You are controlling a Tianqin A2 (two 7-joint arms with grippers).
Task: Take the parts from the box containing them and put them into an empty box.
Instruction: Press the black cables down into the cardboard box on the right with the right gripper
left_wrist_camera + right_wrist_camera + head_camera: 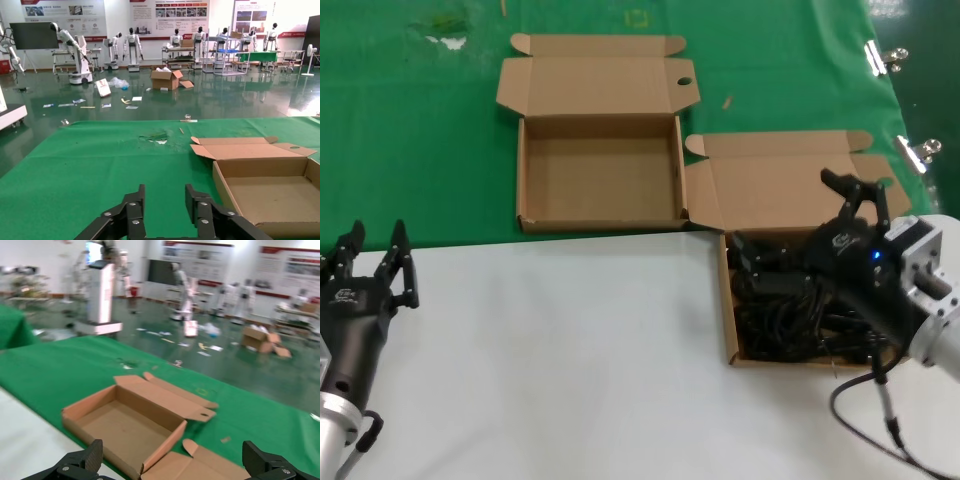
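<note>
My right hand (860, 195) hangs over the box of power cords (795, 355) at about four o'clock on the table (570, 350), its fingers (82, 462) spread wide and holding nothing. The black power cords (790, 310) lie tangled inside that box, under my wrist, and its lid is folded back toward twelve o'clock. The empty box (599, 175) sits at about twelve o'clock on the green cloth (410, 150), just beside the full one, its lid also open; their corners nearly touch. My left hand (370, 265) rests at eight o'clock over the white part of the table, fingers (132, 212) parted and empty, well apart from both boxes.
</note>
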